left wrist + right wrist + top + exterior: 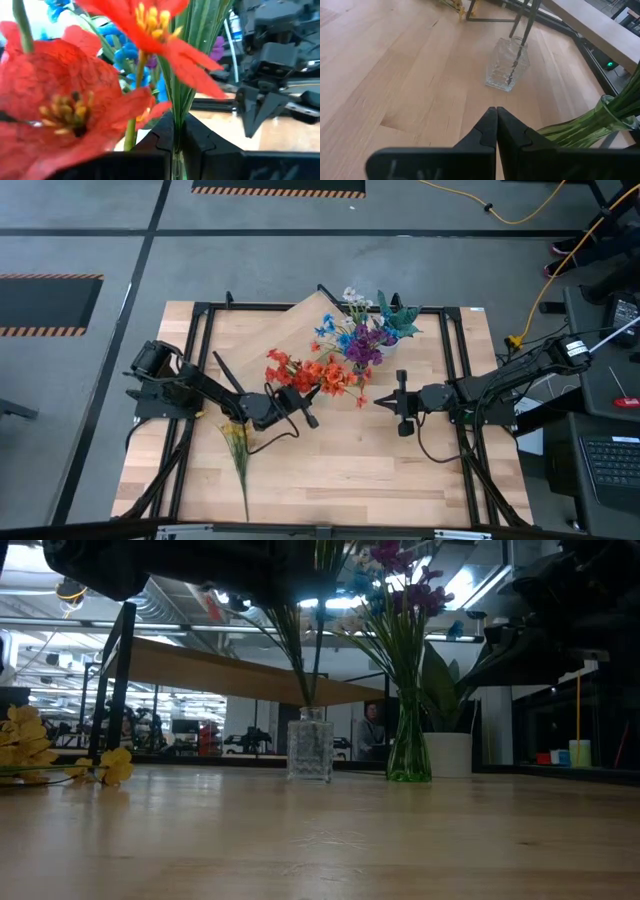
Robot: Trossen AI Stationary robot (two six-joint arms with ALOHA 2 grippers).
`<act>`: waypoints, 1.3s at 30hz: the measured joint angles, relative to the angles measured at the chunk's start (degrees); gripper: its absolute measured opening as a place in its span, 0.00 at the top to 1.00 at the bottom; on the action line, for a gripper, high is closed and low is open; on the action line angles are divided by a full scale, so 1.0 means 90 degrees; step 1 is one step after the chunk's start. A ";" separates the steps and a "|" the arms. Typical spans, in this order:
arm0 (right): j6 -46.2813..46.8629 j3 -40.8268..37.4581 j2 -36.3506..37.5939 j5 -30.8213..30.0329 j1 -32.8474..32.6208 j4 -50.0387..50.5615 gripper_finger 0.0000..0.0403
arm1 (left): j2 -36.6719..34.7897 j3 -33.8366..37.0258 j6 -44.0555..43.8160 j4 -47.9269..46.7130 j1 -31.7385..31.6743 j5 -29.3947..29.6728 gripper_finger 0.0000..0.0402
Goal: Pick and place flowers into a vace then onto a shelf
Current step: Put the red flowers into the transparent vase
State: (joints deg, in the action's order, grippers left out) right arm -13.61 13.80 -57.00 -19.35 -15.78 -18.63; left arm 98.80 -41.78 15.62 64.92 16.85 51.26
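The left gripper [175, 145] is pinching the red flowers' [300, 373] stems (green ones) over the clear vase [310, 750]. The right gripper [496, 131] is waiting nearby, closed and empty.

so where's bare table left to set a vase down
The near right of the table, below the right tool, is bare wood. The near left holds the yellow flowers. The far middle is crowded: red flowers in the left tool, purple flowers, shelf.

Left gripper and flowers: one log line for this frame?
left gripper: shut on red flowers stems, over clear vase | right gripper: shut, empty, waiting | yellow flowers: lying on table
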 joint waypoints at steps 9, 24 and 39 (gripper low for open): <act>0.0002 0.0000 0.0001 0.0000 -0.0001 0.0003 0.98 | -0.0002 0.0000 0.0143 0.0103 -0.0014 -0.0154 0.98; 0.0005 0.0000 -0.0001 0.0000 -0.0001 0.0005 0.98 | -0.0002 0.0000 0.0474 0.0101 -0.0031 0.0023 0.98; 0.0007 0.0000 0.0001 0.0001 -0.0001 0.0007 0.98 | -0.0012 0.0000 0.0411 0.0088 -0.0262 -0.0385 0.98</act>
State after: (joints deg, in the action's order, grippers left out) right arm -13.54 13.80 -56.99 -19.35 -15.79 -18.57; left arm 98.70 -41.78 19.32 65.71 14.50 47.79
